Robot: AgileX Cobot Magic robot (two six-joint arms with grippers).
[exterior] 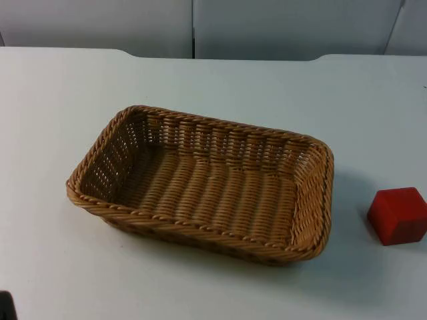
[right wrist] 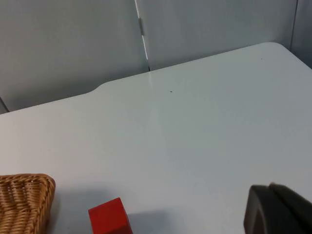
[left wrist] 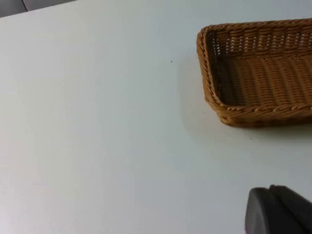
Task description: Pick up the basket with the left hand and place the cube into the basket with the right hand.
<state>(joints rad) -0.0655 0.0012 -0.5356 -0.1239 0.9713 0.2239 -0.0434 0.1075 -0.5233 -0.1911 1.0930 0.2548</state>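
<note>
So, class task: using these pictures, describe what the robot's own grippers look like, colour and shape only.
Little of them shows. A fingertip of the left gripper is a matt black, rounded block with a stepped edge. The right gripper shows the same kind of black, blunt, stepped fingertip. No markings can be seen on either. Both hang over the white table.

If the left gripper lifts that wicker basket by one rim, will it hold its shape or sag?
The wicker basket looks tightly woven with a thick braided rim, so it probably stays fairly stiff. It seems light, being open weave and empty. Gripped at one short end, the long shallow body may tilt downward, which could let the red cube slide once placed.
</note>
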